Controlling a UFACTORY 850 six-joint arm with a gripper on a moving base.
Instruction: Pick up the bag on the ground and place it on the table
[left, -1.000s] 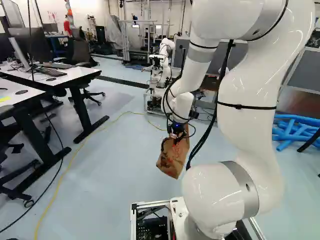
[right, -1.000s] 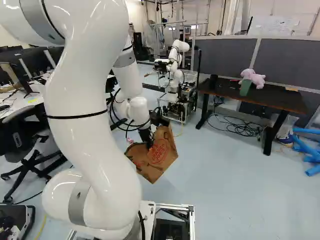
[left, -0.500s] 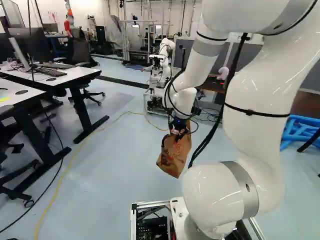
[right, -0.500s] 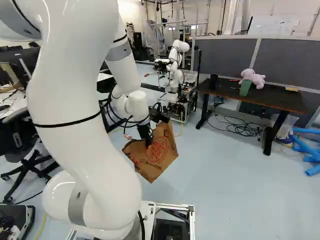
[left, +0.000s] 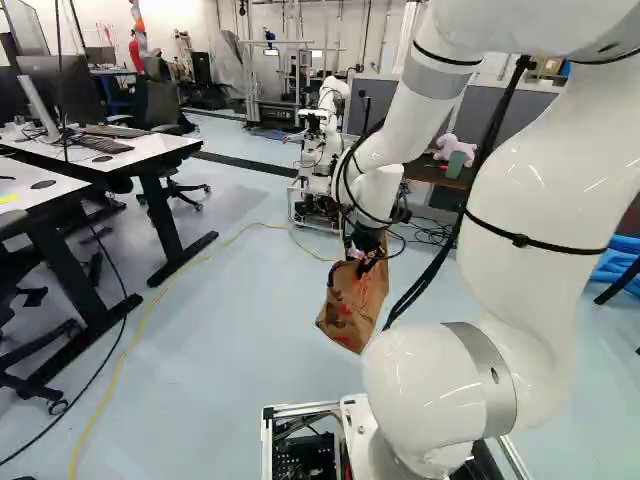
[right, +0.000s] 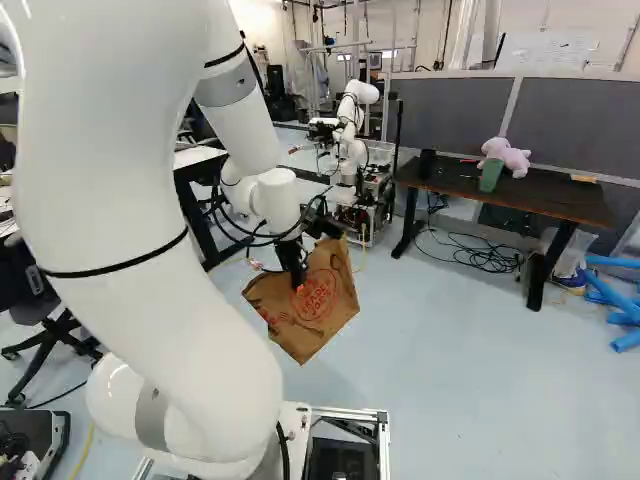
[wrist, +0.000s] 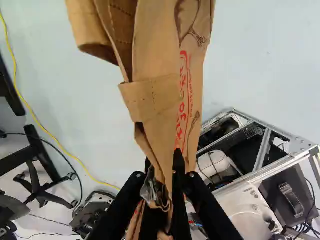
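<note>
My gripper (right: 297, 284) is shut on the brown paper bag (right: 314, 312), which hangs tilted in the air over the pale floor, ahead of the base. In the wrist view the gripper (wrist: 162, 187) pinches the bag's crumpled edge from both sides, and the bag (wrist: 155, 100) stretches out ahead of the fingers. Red print marks its side. The dark-topped table (right: 560, 198) stands at the right of the right base view, well away from the bag, with a pink plush toy (right: 507, 156) and a green cup (right: 490, 175) on it.
Another robot (right: 350, 135) stands beyond the bag, near the table's left end. White desks (left: 150, 148) and office chairs line the left side. A yellow cable (left: 150, 308) crosses the floor. Blue tubes (right: 612, 290) lie right of the table, and cables (right: 480, 255) lie beneath it.
The arm has swung and shifted slightly, carrying the bag a little to the right and upward in the left base view. The gripper has stayed shut on it. The base has not moved.
</note>
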